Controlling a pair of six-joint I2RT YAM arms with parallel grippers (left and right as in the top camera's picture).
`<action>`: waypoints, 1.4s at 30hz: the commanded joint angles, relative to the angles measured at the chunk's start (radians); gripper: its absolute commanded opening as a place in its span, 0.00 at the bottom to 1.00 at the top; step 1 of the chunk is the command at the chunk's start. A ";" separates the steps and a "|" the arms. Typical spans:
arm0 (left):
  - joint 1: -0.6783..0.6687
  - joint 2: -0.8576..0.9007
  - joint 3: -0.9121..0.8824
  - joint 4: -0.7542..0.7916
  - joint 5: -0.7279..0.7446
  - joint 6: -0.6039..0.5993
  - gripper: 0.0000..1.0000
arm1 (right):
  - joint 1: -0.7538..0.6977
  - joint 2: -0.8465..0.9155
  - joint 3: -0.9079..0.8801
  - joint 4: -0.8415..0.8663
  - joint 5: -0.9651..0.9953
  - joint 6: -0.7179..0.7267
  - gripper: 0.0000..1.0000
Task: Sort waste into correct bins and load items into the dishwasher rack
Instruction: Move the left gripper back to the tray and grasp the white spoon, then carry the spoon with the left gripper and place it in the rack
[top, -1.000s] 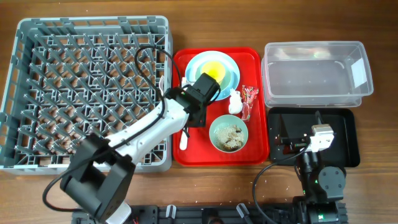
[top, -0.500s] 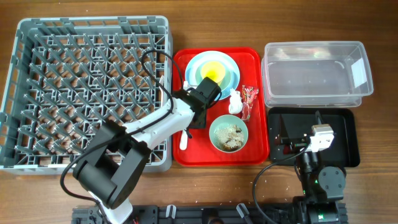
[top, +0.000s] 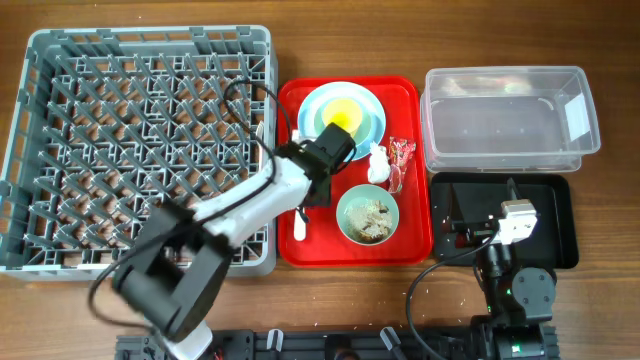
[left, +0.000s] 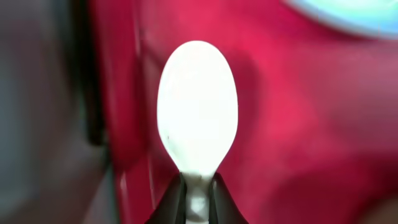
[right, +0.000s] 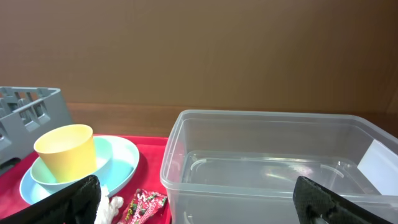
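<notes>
The white spoon (left: 197, 112) is clamped just below its bowl by the left fingers (left: 169, 206). It is held over the left edge of the red tray (top: 320, 250), centre of the overhead frame, beside the rack (top: 40, 150). Contact with the tray cannot be told. The right fingers (right: 79, 199) are spread wide with nothing held, parked over the black tray (top: 555, 225), lower right.

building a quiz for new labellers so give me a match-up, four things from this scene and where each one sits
Things: 1 white spoon; 2 yellow cup; 3 beige crumbs; 4 red wrapper.
Places: A beside the tissue wad; B in the mint bowl on the blue plate; C held by the left gripper, jaws shut; D in the lone bowl on the red tray.
Pairs: 1-C, 2-B, 3-D, 4-A.
</notes>
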 joint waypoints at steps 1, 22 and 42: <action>-0.002 -0.175 0.042 -0.019 -0.061 -0.013 0.04 | -0.007 -0.007 -0.001 0.004 -0.009 -0.017 1.00; 0.372 -0.217 0.043 0.076 -0.006 0.329 0.04 | -0.007 -0.007 -0.001 0.005 -0.009 -0.016 1.00; 0.172 -0.414 0.029 -0.183 0.511 0.190 1.00 | -0.007 -0.007 -0.001 0.005 -0.009 -0.017 1.00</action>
